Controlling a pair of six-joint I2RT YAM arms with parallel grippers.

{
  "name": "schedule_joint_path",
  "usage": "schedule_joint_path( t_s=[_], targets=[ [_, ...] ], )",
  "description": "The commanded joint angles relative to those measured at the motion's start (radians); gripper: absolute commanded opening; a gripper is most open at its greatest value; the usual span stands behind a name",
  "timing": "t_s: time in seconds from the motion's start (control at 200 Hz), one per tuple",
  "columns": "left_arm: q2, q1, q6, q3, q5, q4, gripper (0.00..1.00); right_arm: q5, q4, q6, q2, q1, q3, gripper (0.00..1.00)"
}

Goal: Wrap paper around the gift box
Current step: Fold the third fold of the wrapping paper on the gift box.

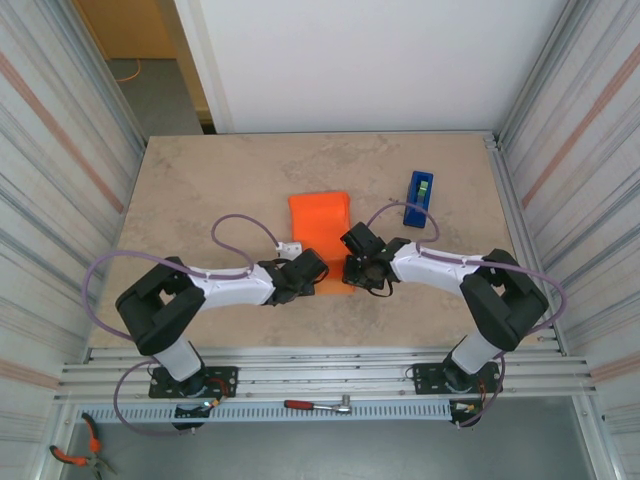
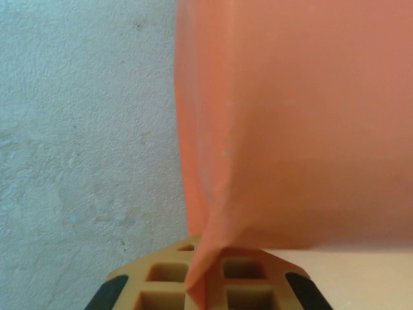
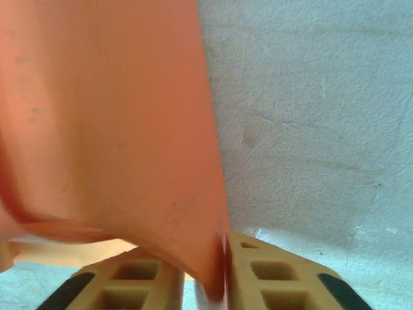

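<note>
Plainly, L tool (image 2: 203, 284) pinches & R tool (image 3: 222, 271) closes on thin matte orange paper (image 1: 320, 215).

The beige, stone-patterned desk (image 1: 200, 180) carries the orange paper (image 1: 318, 215) near its middle; a blue tape dispenser (image 1: 418, 197) lies apart, to the right.

Open table (image 1: 200, 190) outboard of left gripper (image 1: 316, 270), paper (image 1: 320, 222) bulking between both grippers (left edge pinched), tape dispenser (image 1: 418, 197) obstructing beyond right gripper (image 1: 348, 270).

The bright orange paper (image 1: 320, 222) lies folded over, its near left corner pinched in the left claw (image 2: 197, 287) and the right one between the right claw's open fingers.
</note>
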Motion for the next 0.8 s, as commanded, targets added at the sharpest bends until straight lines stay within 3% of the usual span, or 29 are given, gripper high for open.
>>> schedule_joint_path(
  t_s=[0.0, 0.155, 0.175, 0.215, 0.246, 0.301, 0.391, 0.456, 0.496, 0.556, 0.586, 0.701, 0.727, 0.777, 0.797],
  targets=[
    [0.020, -0.015, -0.006, 0.021, -0.015, -0.020, 0.00, -0.011, -0.004, -0.003, 0.023, 0.006, -0.004, 0.00],
    [0.023, -0.018, -0.009, 0.023, -0.016, -0.021, 0.00, -0.008, -0.011, -0.006, 0.014, 0.004, -0.004, 0.01],
    [0.024, -0.018, -0.008, 0.022, -0.016, -0.020, 0.00, -0.006, -0.014, -0.006, 0.012, 0.004, -0.002, 0.10],
    [0.026, -0.020, -0.009, 0.023, -0.016, -0.020, 0.00, 0.000, -0.021, -0.002, 0.009, 0.005, -0.003, 0.37],
    [0.026, -0.019, -0.009, 0.022, -0.016, -0.019, 0.00, 0.006, -0.027, 0.000, 0.006, 0.006, -0.001, 0.49],
    [0.027, -0.022, -0.008, 0.023, -0.015, -0.020, 0.00, 0.010, -0.033, 0.005, 0.001, 0.006, -0.005, 0.58],
    [0.026, -0.023, -0.009, 0.023, -0.016, -0.020, 0.00, 0.009, -0.031, 0.009, -0.003, 0.007, -0.013, 0.59],
    [0.026, -0.022, -0.009, 0.021, -0.015, -0.019, 0.00, 0.007, -0.026, 0.010, -0.002, 0.012, -0.019, 0.54],
    [0.025, -0.024, -0.009, 0.020, -0.016, -0.019, 0.00, 0.006, -0.021, 0.013, -0.001, 0.013, -0.024, 0.44],
    [0.025, -0.025, -0.010, 0.020, -0.015, -0.020, 0.00, 0.005, -0.016, 0.016, 0.004, 0.014, -0.031, 0.20],
    [0.025, -0.025, -0.009, 0.020, -0.016, -0.019, 0.00, 0.003, -0.013, 0.016, 0.004, 0.017, -0.033, 0.01],
    [0.027, -0.027, -0.010, 0.022, -0.014, -0.017, 0.00, 0.001, -0.014, 0.018, 0.006, 0.016, -0.037, 0.00],
    [0.027, -0.028, -0.009, 0.021, -0.016, -0.017, 0.00, 0.001, -0.015, 0.018, 0.004, 0.017, -0.036, 0.13],
    [0.027, -0.028, -0.010, 0.021, -0.016, -0.018, 0.00, 0.008, -0.023, 0.025, 0.000, 0.019, -0.036, 0.50],
    [0.028, -0.029, -0.010, 0.022, -0.016, -0.018, 0.00, 0.010, -0.025, 0.026, -0.001, 0.020, -0.038, 0.57]
  ],
)
